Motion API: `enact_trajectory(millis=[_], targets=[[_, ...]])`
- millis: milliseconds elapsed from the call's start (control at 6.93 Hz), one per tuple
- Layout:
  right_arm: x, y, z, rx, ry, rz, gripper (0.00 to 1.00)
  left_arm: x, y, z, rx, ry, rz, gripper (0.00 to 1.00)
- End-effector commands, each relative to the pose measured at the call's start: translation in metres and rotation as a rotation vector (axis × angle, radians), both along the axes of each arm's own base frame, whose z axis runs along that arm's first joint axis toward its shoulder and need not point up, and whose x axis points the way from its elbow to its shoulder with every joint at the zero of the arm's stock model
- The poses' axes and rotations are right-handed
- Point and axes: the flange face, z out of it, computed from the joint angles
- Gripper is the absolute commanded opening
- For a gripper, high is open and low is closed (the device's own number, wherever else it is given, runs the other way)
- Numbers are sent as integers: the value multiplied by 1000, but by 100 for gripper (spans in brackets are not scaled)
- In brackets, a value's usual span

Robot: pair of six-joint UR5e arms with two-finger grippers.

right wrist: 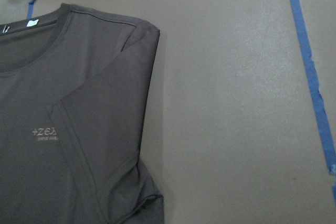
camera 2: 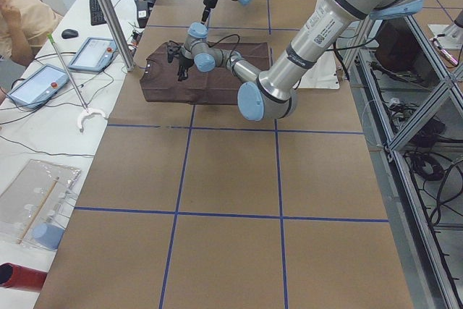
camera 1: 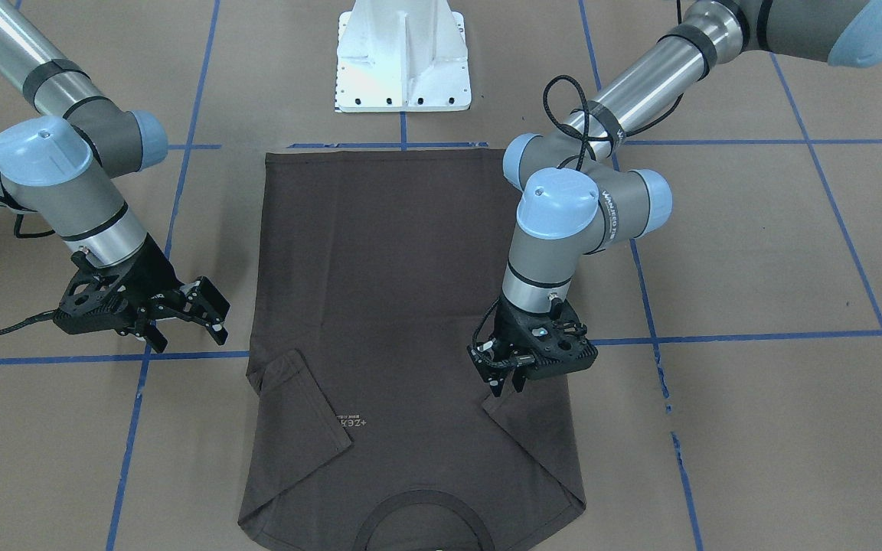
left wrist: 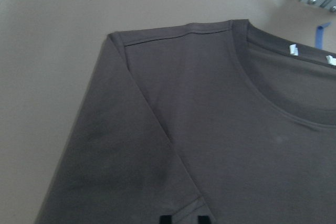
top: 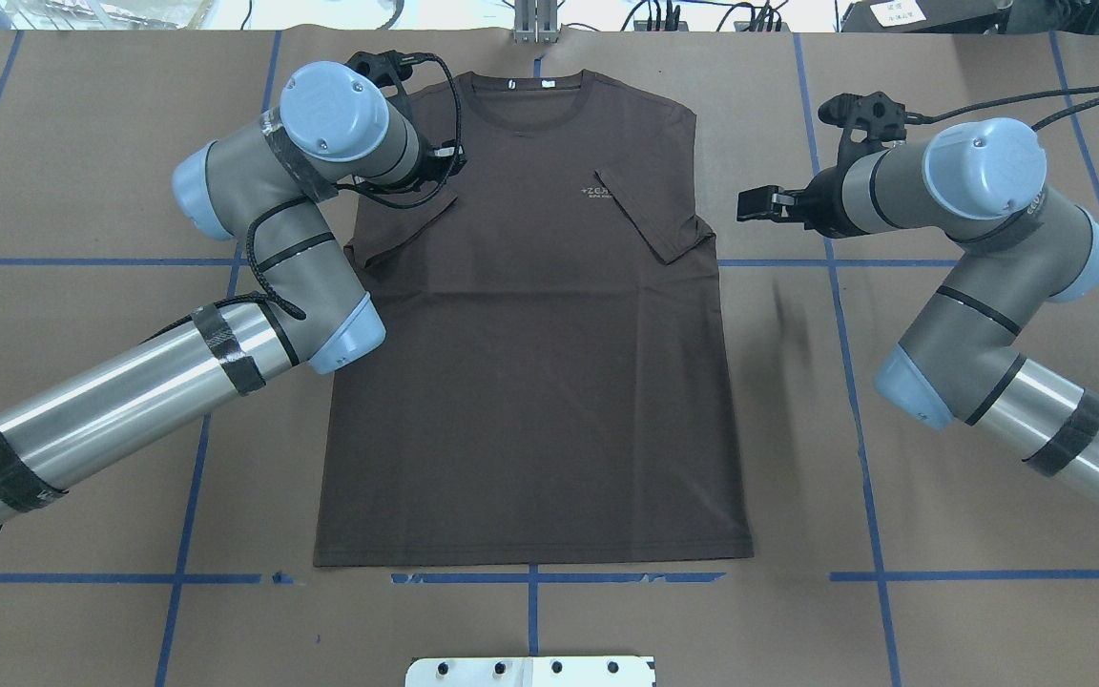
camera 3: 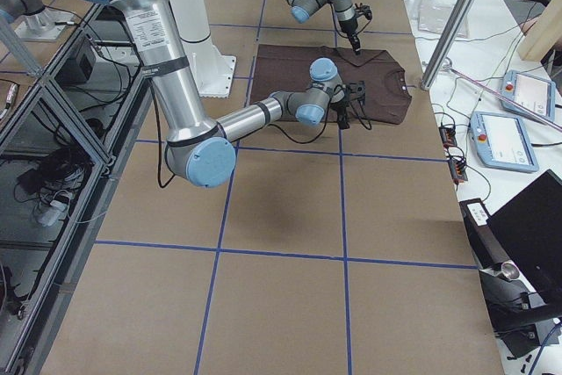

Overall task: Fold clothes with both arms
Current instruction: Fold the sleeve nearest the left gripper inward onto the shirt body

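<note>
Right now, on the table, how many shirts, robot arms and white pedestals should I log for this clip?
T-shirt: 1
Arms: 2 (left arm, right arm)
Pedestal: 1
Total: 4

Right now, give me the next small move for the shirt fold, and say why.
Probably shift the left gripper off the folded sleeve toward the shoulder corner. Both sleeves of the T-shirt already lie folded inward and the right gripper hangs open beside it, so the lengthwise fold likely comes next.
</note>
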Motion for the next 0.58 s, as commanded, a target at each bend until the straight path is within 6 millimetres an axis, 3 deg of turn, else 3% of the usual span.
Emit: enact_trajectory(millis=[0, 144, 289, 433], targets=[[-16, 40, -44, -86, -118, 53, 100, -43, 48, -16, 39, 102, 55, 82], [-33, 74, -67, -214, -124, 56, 100, -78, 80, 3, 56, 124, 58, 82], [-53, 122, -91, -273, -78, 54, 100, -90, 86, 14, 49, 118, 51, 82], [-75, 180, -103, -292, -59, 62, 100, -92, 87, 29, 30, 105, 58, 78]])
